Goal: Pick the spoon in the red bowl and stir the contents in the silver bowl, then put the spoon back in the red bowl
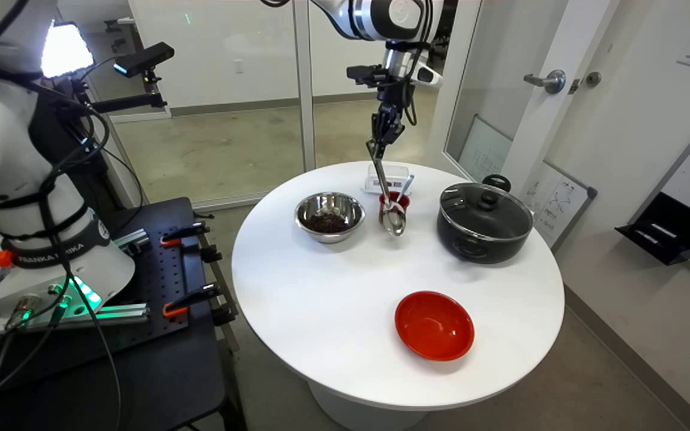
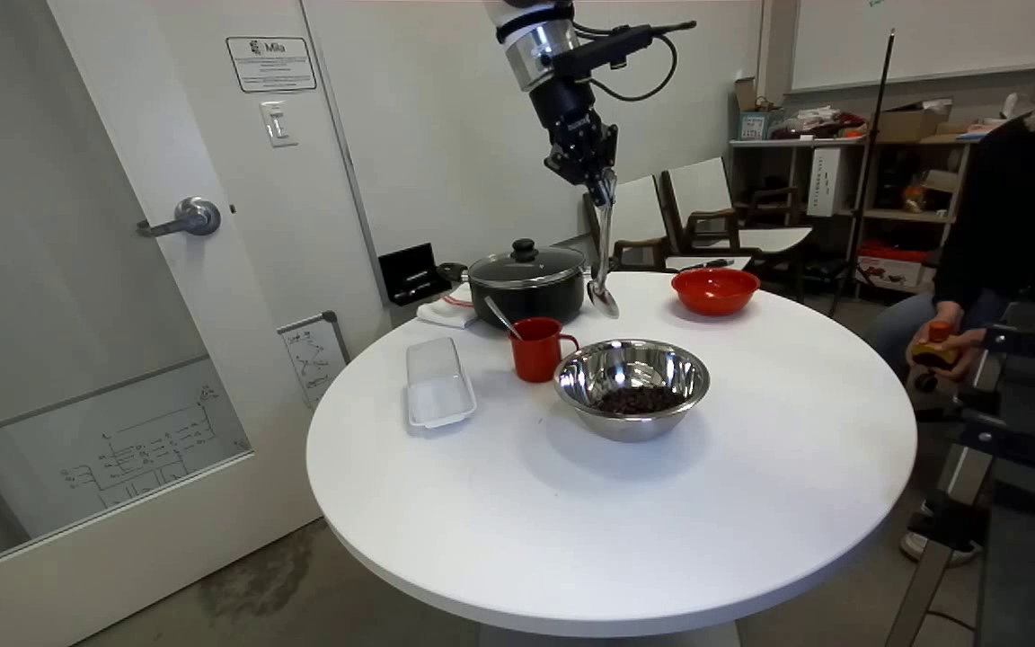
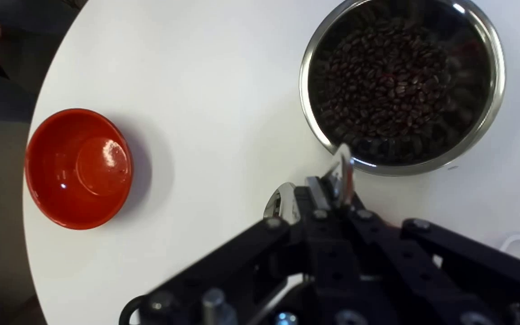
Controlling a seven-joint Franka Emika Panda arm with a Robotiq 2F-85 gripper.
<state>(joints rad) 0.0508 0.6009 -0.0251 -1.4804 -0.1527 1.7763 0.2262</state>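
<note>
The gripper (image 3: 334, 198) clenches a slim, oval-headed metal spoon (image 2: 604, 241) above the table (image 3: 206, 113), with the steel bowl (image 3: 400, 170) of beans (image 3: 386, 85), in the wrist view, at one o'clock and the glossy red bowl (image 3: 77, 169) at nine, near the table's edge, open room between.

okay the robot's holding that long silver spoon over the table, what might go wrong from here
The pincer grips the spoon near the top of its slim handle, so it might swivel when the head meets the dark beans.
The beans lie loose in the silver bowl, so a fast stir might flick some over the rim.
The red mug stands close by that bowl with a utensil poking out, so a wide sweep might knock it.
</note>
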